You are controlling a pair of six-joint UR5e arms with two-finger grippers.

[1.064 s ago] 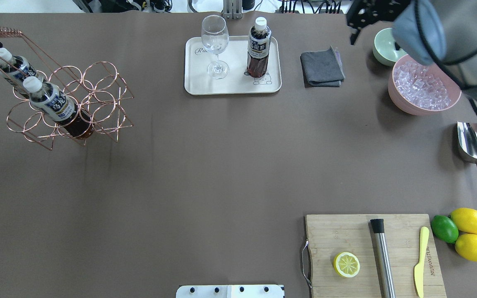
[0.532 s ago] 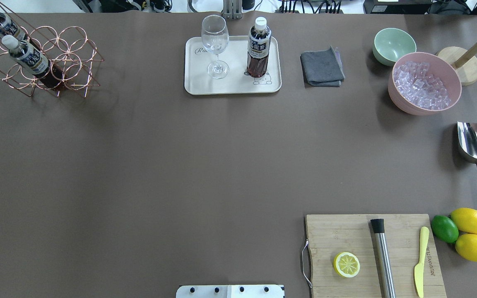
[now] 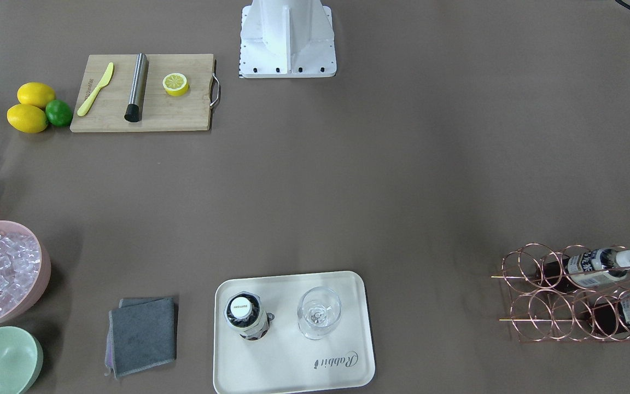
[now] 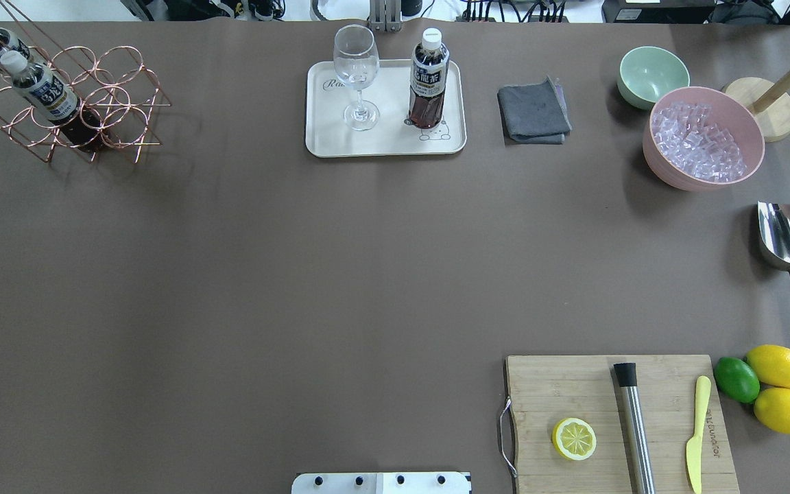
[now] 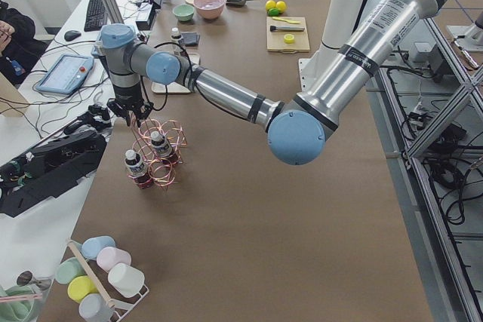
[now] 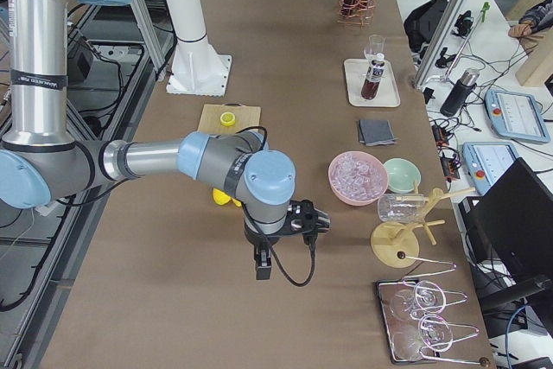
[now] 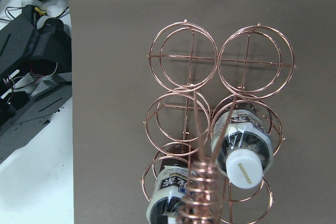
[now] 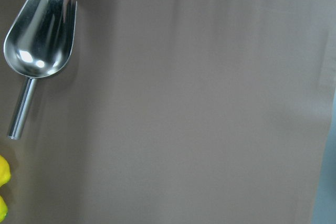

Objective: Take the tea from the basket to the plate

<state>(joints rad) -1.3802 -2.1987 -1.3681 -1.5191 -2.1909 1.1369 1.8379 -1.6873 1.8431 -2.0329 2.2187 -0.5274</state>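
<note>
Table: I saw the brown table (image 4: 299,274) with the goods spread round its edges.
Left arm: the left arm (image 5: 226,96) reached out over the basket at the far left corner.
Right arm: the right arm (image 6: 155,157) was bent low at the opposite end, above bare tabletop near the metal scoop (image 8: 39,32).
Basket: the basket (image 3: 544,293) stood well apart from the plate, its coiled handle end (image 7: 202,192) rising straight toward my left wrist camera.
Plate: the plate (image 4: 381,143) lay at the far middle edge, with a grey cloth (image 4: 533,111) just beside it.
Tea: the tea (image 4: 428,86) stood upright on the plate, cap up, next to a wine glass (image 4: 356,68).
Other bottles: two like bottles (image 7: 241,145) lay in neighbouring rings of the basket, caps pointing up the handle side.
Left gripper: the left gripper (image 5: 127,111) sat right at the top of the handle; I could not tell whether its fingers were closed on it (only the side camera caught it).
Right gripper: the right gripper (image 6: 302,220) hung over the table with nothing seen in it; how wide it stood I could not tell.
</note>
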